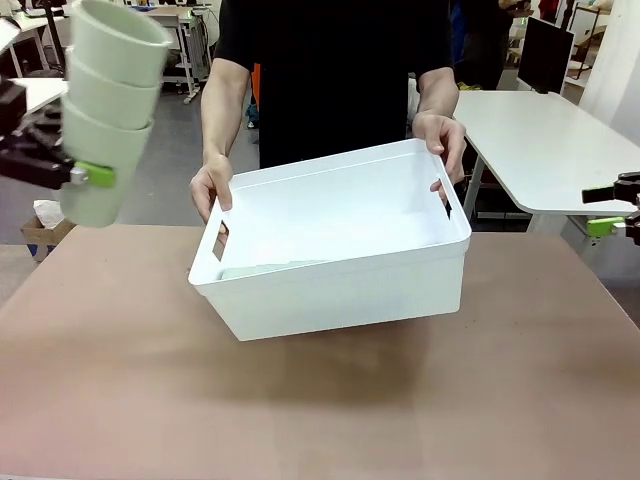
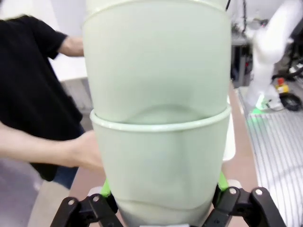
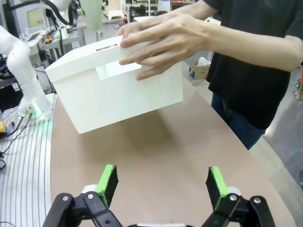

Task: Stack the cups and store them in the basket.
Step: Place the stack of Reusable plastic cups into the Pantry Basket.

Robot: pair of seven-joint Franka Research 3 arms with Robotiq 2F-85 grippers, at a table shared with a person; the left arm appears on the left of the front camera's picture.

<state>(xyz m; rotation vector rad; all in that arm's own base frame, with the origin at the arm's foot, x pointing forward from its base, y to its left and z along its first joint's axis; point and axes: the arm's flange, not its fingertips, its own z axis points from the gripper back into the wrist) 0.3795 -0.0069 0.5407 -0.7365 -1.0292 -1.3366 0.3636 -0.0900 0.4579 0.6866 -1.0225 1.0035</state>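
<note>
Now the stack rides high at the left, bin offered tilted.
Left gripper clamps the lowest of the stacked cups, upright; the basket, held by the person's hands, lies rightward and lower, nearer it than the empty, wide-open right gripper.

You are looking at a robot lab, a big work room for testing machines. Behind the person you can see a grey floor and more work tables. A white table stands at the far right with a dark screen just behind it. In the right wrist view, a white robot arm is bolted down beside the brown table, next to a ribbed metal plate with loose cables on it. Far back there is a computer screen and shelves. A cardboard box sits on the floor.
</note>
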